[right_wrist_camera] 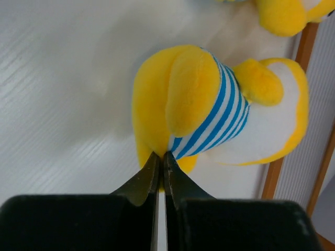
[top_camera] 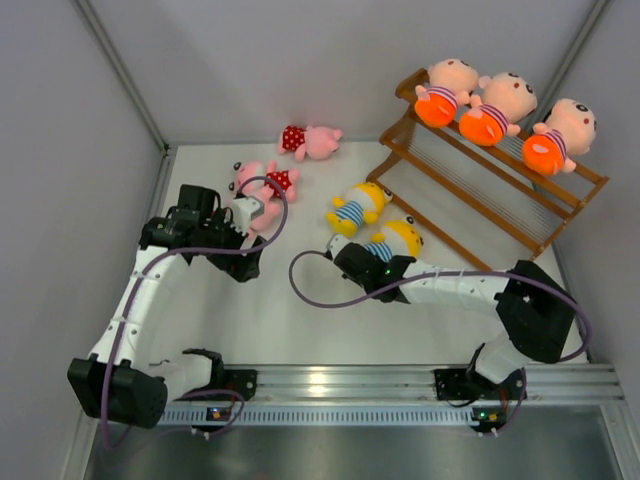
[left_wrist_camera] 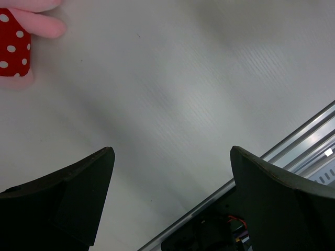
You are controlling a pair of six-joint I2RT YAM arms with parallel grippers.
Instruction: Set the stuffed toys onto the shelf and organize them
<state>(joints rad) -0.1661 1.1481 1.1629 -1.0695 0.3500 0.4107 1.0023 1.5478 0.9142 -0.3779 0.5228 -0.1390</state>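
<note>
Three peach-headed stuffed toys (top_camera: 490, 108) lie side by side on the top tier of the brown wooden shelf (top_camera: 470, 205) at the back right. Two yellow striped toys lie on the table left of the shelf. My right gripper (top_camera: 368, 262) (right_wrist_camera: 161, 154) is shut on the lower edge of the nearer yellow toy (top_camera: 397, 240) (right_wrist_camera: 199, 104). The other yellow toy (top_camera: 357, 207) lies just behind it. Three pink polka-dot toys (top_camera: 310, 140) (top_camera: 266, 181) lie at the back left. My left gripper (top_camera: 243, 262) (left_wrist_camera: 172, 178) is open and empty just in front of the nearest pink toy (left_wrist_camera: 13, 44).
The aluminium rail (top_camera: 400, 380) runs along the near table edge and shows in the left wrist view (left_wrist_camera: 293, 141). Grey walls enclose the table on the left, back and right. A shelf rail (right_wrist_camera: 272, 178) stands right beside the held toy.
</note>
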